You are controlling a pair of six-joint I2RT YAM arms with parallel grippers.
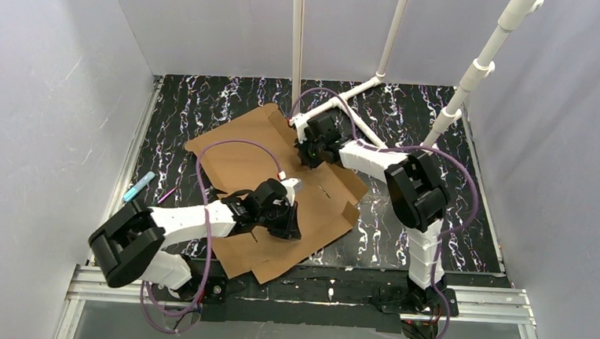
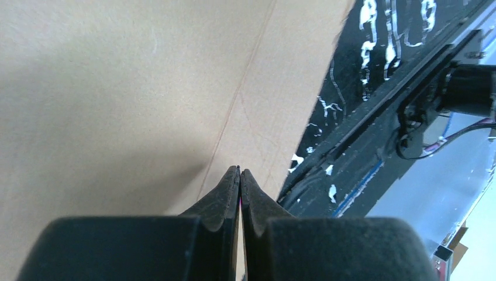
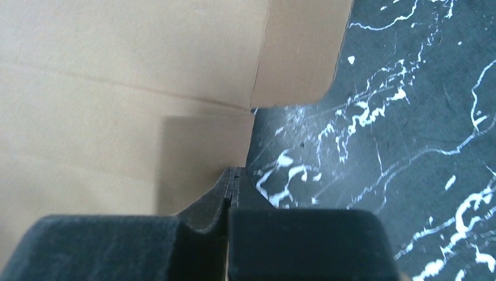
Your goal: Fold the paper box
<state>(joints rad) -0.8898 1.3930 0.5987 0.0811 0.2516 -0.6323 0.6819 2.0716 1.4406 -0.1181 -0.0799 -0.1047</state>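
Observation:
The paper box [image 1: 250,162] lies unfolded and flat on the black marble table, a brown die-cut cardboard sheet with flaps and creases. My left gripper [image 1: 287,222] is shut, its tips [image 2: 240,170] down on the sheet by a crease [image 2: 231,117], near the sheet's near edge. My right gripper [image 1: 312,151] is shut, its tips [image 3: 234,170] at the far edge of the sheet [image 3: 117,70], beside a flap. I see nothing held between either pair of jaws.
A blue pen [image 1: 138,185] and a small purple stick [image 1: 167,196] lie at the table's left edge. White pipes [image 1: 340,101] stand at the back. Grey walls close in left and right. A metal rail [image 2: 374,134] runs along the near table edge.

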